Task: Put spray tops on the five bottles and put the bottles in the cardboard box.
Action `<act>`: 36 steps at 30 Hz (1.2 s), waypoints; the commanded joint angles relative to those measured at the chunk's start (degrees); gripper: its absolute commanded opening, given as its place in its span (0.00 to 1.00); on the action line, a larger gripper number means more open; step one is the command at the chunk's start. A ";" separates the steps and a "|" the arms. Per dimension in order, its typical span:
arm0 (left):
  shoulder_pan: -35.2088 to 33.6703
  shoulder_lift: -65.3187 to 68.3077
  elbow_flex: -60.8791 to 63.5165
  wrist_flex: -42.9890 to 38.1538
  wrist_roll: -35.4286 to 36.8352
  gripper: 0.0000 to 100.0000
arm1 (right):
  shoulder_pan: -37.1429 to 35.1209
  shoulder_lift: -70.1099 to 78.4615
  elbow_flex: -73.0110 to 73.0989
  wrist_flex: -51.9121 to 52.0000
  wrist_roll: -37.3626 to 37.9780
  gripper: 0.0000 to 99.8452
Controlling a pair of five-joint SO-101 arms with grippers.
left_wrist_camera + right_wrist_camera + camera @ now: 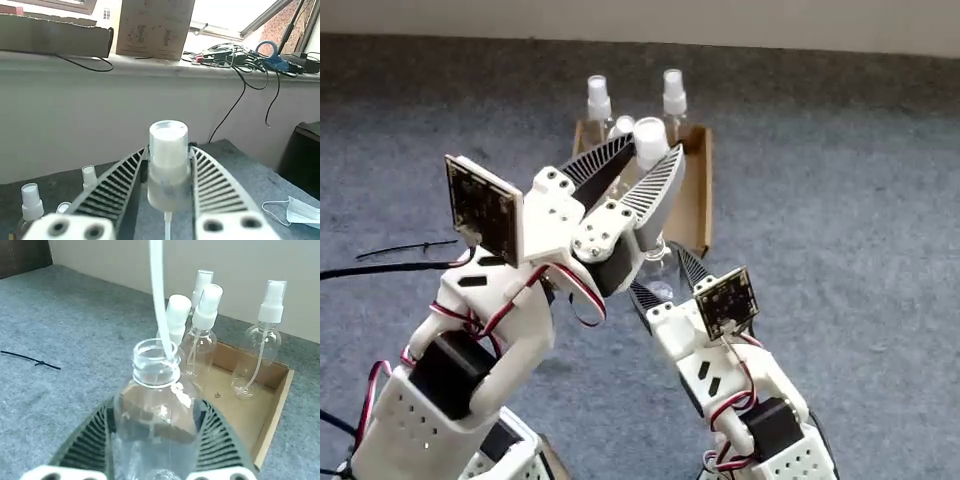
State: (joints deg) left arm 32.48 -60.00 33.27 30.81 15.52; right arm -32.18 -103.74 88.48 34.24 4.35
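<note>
My left gripper (650,138) (168,151) is shut on a white spray top (649,134) (168,165), held high with its thin tube (159,300) hanging straight down. The tube's end sits inside the open neck of a clear bottle (660,268) (154,390). That bottle stands upright in my right gripper (666,280) (156,412), which is shut on its body, just in front of the cardboard box (696,195) (272,390). Several bottles with spray tops (598,102) (201,335) stand in the box.
A black cable tie (405,250) (32,360) lies on the grey carpet to the left. In the left wrist view a face mask (300,211) lies on the carpet and a pale wall rises behind the box.
</note>
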 commanded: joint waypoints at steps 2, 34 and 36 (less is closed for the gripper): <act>0.75 -0.40 4.18 -1.49 -0.35 0.00 | -0.04 -0.57 -0.57 0.04 -0.35 0.00; -5.05 -0.92 1.01 14.59 -5.98 0.22 | -0.04 -0.57 -0.48 0.04 -0.35 0.00; -7.87 -0.92 1.54 14.59 -7.56 0.22 | -0.04 -0.57 -0.66 0.04 -0.35 0.00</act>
State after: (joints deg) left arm 28.09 -59.91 37.93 45.49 12.09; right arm -32.18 -103.74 88.48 34.24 4.18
